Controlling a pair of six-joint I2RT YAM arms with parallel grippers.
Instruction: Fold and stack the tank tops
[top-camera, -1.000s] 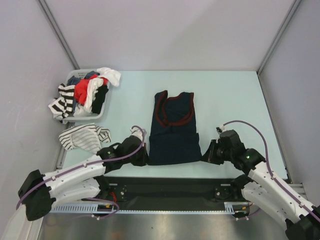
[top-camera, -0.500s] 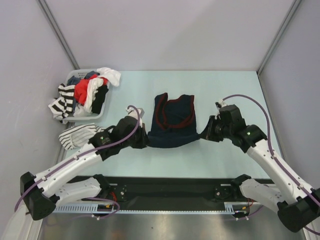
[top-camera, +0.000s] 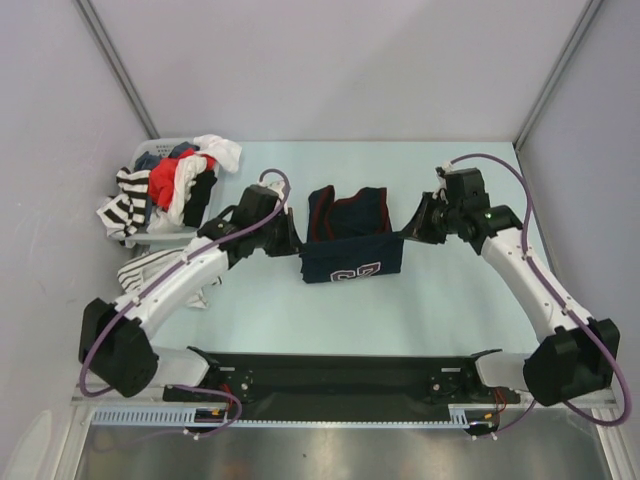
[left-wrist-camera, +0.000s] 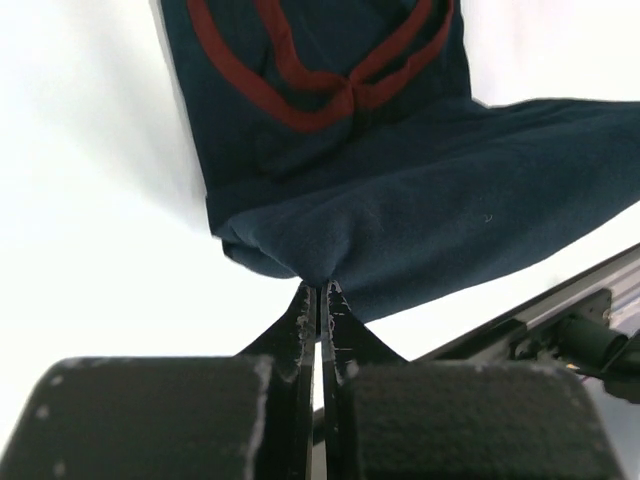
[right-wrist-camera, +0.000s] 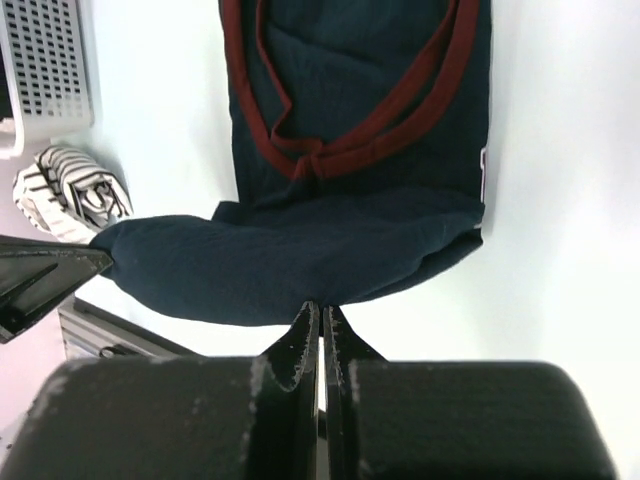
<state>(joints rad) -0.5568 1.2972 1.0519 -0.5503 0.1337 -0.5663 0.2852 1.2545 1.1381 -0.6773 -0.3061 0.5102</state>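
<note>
The navy jersey (top-camera: 350, 240) lies in the middle of the tabletop (top-camera: 450, 300) with its hem lifted. The left pincer (top-camera: 297, 243) and the right pincer (top-camera: 408, 232) are each clamped on a bottom corner. A clean fold probably needs both to carry the hem level and taut toward the maroon neckline, laying edge on edge before releasing. Only the top view shows the number on the hanging flap. Only the wrist views show the jaws pressed together on cloth.

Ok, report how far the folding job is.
Done: no stack yet. In hand: the left claw and right claw each pinch a hem corner of the navy tank top, hem raised over its upper half. Left: lay it down, then stack it with the striped tank top lying apart near the basket.
</note>
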